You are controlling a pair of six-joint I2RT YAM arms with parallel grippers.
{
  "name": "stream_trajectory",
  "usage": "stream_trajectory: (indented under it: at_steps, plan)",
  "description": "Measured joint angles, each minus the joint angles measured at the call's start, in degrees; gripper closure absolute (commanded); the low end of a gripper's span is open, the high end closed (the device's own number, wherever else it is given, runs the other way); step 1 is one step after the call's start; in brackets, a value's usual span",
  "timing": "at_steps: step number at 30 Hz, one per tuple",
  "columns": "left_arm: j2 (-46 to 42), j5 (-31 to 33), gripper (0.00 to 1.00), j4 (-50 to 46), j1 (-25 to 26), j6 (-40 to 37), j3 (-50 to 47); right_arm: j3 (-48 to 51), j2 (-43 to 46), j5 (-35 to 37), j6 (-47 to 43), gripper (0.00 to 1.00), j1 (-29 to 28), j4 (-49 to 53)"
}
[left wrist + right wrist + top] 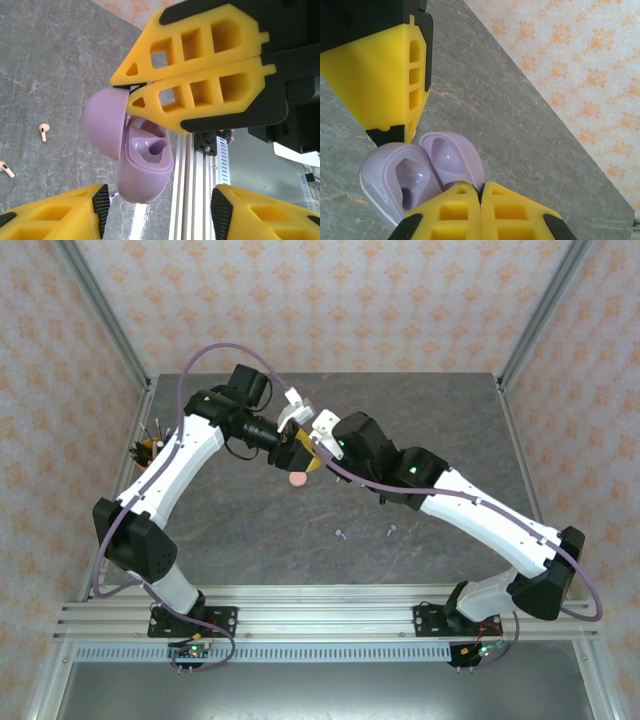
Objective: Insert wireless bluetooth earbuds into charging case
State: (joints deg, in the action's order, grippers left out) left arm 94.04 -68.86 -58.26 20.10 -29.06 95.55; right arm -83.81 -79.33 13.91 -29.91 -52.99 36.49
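Note:
An open lilac charging case (pixel 147 170) hangs above the table, its sockets empty. My right gripper (pixel 480 187) is shut on the case's lid (pixel 452 155), its fingers (pixel 200 95) entering the left wrist view from the upper right. My left gripper (pixel 160 210) is open, its pads on either side just below the case body (pixel 405 185). Two pale pink earbuds (pixel 44 131) (pixel 6 169) lie on the grey table. Two lilac earbuds (pixel 341 534) (pixel 391 531) lie in front of the arms. A round pink case (pixel 298 480) sits under the two grippers (pixel 300 450).
A dark and orange holder with thin tools (pixel 150 447) stands at the table's left edge. The aluminium rail (pixel 320 605) runs along the near edge. Patterned walls and metal posts (pixel 100 310) close in the back and sides.

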Motion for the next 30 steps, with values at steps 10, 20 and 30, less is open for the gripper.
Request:
stream_trajectory:
  at_steps: [10,20,30]
  plan:
    - [1.11,-1.25,0.48,-0.79,0.0,-0.83,0.09,-2.45,-0.2,-1.49,-0.17,1.0,-0.02,1.29]
    - [2.45,-1.64,0.52,-1.44,0.0,-1.03,1.55,-2.45,-1.09,-2.16,-0.17,1.0,-0.02,1.77]
    - [2.99,-2.71,0.57,-1.64,0.0,-1.03,2.34,-2.47,-1.97,-2.56,-0.15,1.0,-0.02,2.12]
